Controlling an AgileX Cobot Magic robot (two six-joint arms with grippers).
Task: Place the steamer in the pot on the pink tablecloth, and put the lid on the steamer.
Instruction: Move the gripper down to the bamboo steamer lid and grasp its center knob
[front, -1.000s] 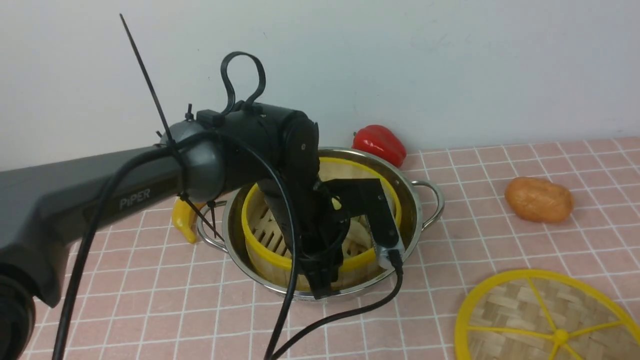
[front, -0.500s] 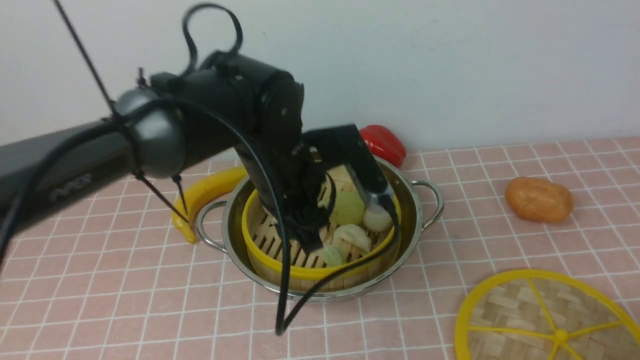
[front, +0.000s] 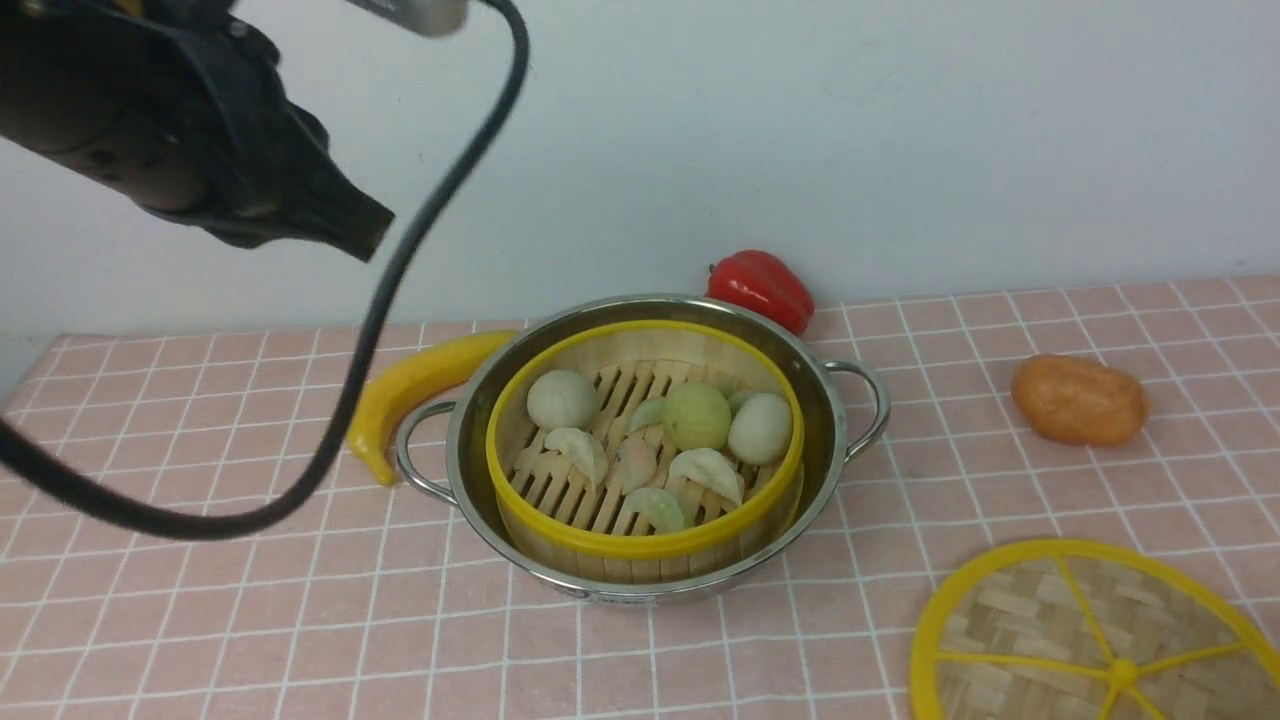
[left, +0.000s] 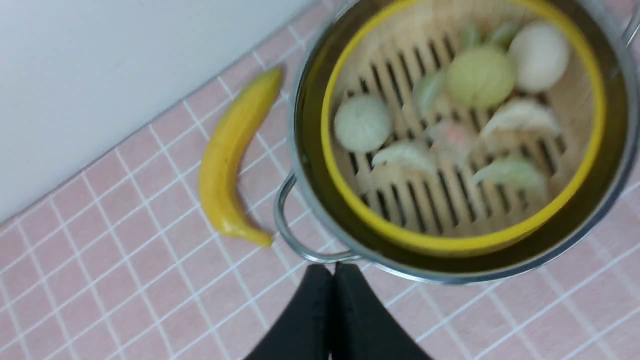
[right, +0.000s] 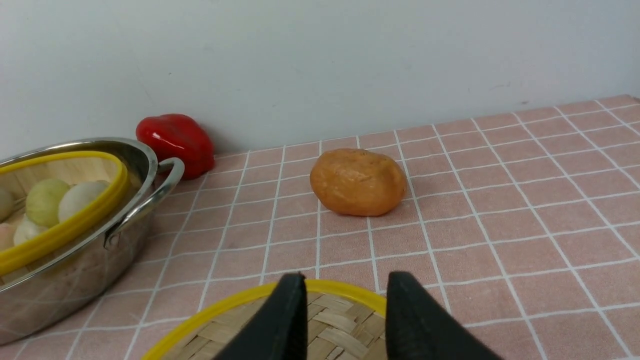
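The pink tablecloth (front: 200, 620) covers the worktop. At its middle stands the pot (front: 822, 430), and the steamer (front: 640, 545) already sits inside it, upright and roughly centred, with its dumplings and buns uncovered. That half of the task looks finished.

The lid (front: 1040, 620) lies flat on the cloth to the near right, well apart from the pot, so covering the steamer is the step in hand.

The left end effector (left: 331, 272) is raised above the pot's left side. Its jaws are pressed together with nothing between them, and it is clear of the path to the steamer.

The right end effector (right: 346, 280) hovers well short of the lid's far edge. Its jaws stand apart and hold nothing.

To do this well, the jaws should probably come down astride the thick yellow rim and close firmly, since the flat disc offers little else to grip apart from the small centre knob (front: 1122, 672).

The lid should then be carried level, high enough to pass over the pot's right handle (front: 872, 405). It should be centred above the steamer before it is lowered, so the two yellow rims meet evenly. If it goes down tilted, it may catch on the pot wall or rest on the buns.
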